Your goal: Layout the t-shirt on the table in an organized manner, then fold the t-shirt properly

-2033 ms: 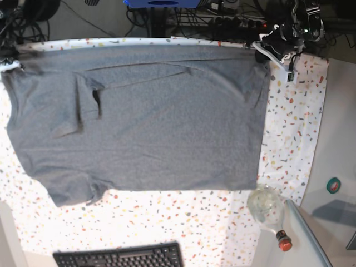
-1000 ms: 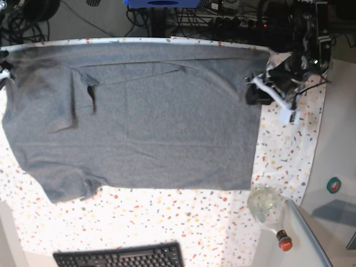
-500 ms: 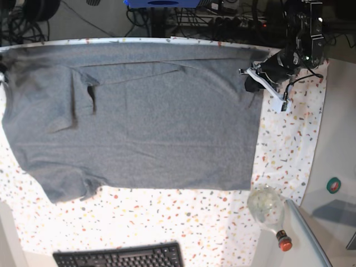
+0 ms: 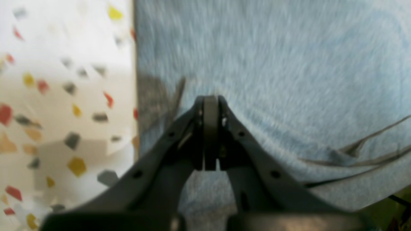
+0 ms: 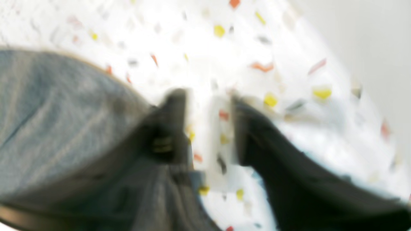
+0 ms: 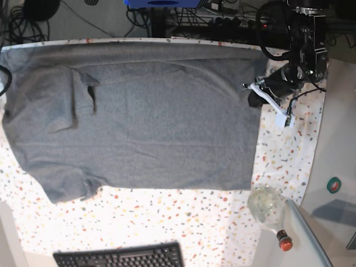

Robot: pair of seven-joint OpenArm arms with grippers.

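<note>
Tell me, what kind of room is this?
Probably a robot lab or workshop: a t-shirt spread on a speckled table, a black keyboard at its edge, and tangled cables behind.

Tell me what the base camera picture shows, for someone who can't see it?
A grey t-shirt lies spread flat across a speckled white table. The left gripper, shut, sits at the shirt's right edge. A black keyboard and a glass bottle lie near the bottom.
</note>
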